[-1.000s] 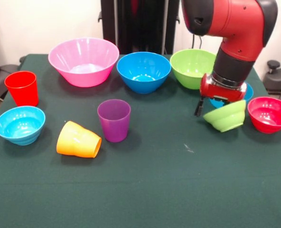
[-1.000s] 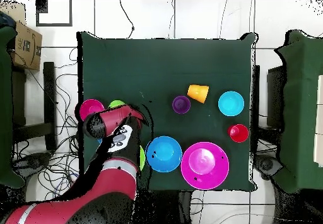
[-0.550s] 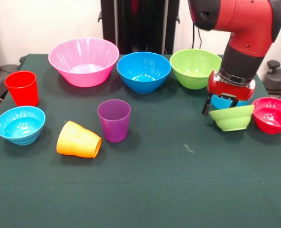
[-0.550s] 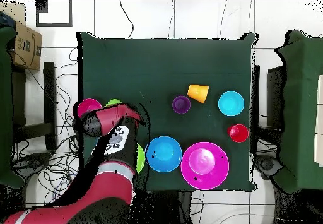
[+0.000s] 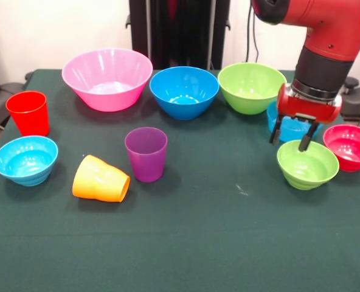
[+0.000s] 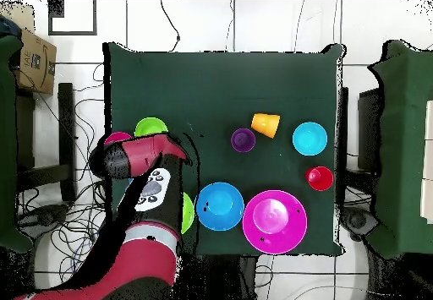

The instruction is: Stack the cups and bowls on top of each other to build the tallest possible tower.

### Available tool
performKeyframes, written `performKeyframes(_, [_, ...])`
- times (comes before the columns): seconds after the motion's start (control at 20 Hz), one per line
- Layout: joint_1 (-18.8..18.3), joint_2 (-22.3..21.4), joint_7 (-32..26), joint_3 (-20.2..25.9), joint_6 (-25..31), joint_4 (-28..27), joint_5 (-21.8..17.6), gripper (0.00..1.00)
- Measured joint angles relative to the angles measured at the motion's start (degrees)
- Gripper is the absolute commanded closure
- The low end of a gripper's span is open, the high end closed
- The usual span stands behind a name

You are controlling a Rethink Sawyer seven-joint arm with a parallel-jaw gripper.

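Green is the small bowl (image 5: 307, 164) that stands upright on the counter (image 5: 216, 237), mouth up, between the red bowl (image 5: 349, 146) and the open cloth. The claw (image 5: 291, 134) hangs just above its far rim with the two fingers apart and nothing between them. So the bowl lies directly below the claw and a little toward the camera, while the small blue bowl (image 5: 283, 126) sits just behind the claw. I judge the next grasp depends on choosing between these two close bowls.
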Motion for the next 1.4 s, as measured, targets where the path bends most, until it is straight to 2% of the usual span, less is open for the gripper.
performKeyframes(0.75, [-0.20, 0.28, 0.00, 0.01, 0.00, -1.27, -0.01, 0.00])
performKeyframes(1.4, [-2.11, 2.53, 0.00, 0.00, 0.00, -1.27, -0.01, 0.00])
